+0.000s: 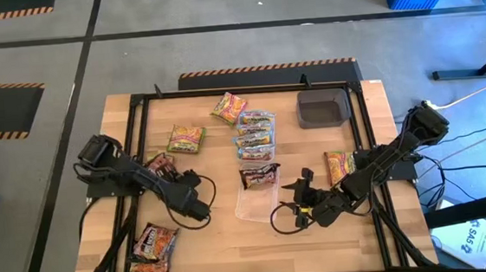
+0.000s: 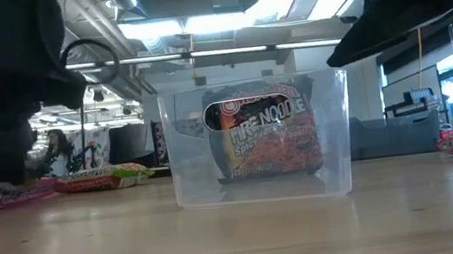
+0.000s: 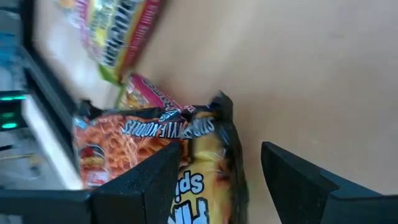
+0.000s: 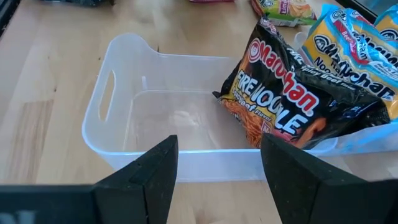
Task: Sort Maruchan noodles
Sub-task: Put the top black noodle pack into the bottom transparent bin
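Observation:
A clear plastic tub [image 1: 255, 203] stands near the table's middle. A dark maroon Maruchan packet [image 4: 292, 99] leans on its far rim, its lower end inside the tub. Pale blue packets [image 1: 256, 131] are stacked just behind it. Yellow-green packets [image 1: 185, 139] lie around, and dark packets [image 1: 151, 243] lie at the near left. My right gripper [image 4: 217, 168] is open, just short of the tub's right wall. My left gripper [image 3: 214, 180] is open and tipped down over the table, with a dark packet at the left in front of its fingers.
A dark grey square tray [image 1: 323, 108] sits at the far right. One yellow-green packet [image 1: 339, 165] lies beside my right arm and another [image 1: 228, 107] at the far middle. A black frame rail [image 1: 140, 153] borders the tabletop. Bare wood [image 1: 226, 250] lies along the near edge.

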You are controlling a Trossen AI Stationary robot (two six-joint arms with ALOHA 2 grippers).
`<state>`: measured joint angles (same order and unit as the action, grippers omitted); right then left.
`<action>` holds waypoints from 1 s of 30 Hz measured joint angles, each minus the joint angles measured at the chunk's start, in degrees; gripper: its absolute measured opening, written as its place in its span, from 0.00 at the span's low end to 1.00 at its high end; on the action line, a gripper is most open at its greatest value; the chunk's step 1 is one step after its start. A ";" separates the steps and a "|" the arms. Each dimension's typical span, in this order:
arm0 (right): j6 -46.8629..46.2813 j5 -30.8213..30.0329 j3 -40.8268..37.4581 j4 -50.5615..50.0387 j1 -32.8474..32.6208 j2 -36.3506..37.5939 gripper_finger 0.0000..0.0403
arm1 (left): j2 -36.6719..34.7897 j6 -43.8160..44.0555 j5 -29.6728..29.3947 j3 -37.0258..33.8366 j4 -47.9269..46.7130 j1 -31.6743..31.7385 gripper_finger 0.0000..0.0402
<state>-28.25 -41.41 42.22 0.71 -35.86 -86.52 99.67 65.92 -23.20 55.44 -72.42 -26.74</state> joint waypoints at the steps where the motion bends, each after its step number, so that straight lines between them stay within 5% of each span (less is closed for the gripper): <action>1: 0.00 0.00 0.00 0.11 0.00 0.00 0.52 | 0.29 -0.04 -0.35 -0.01 -0.31 0.16 0.55; 14: 0.40 0.00 0.00 1.23 0.00 0.00 0.52 | 0.31 0.88 -3.40 -0.09 -8.85 0.11 0.54; 30: 0.46 0.00 0.00 1.46 0.00 0.00 0.52 | 0.26 0.79 0.76 -4.48 -9.25 4.13 0.23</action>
<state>-27.79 -41.40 42.22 2.17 -35.86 -86.52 99.93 66.71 -22.44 50.96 -81.67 -22.61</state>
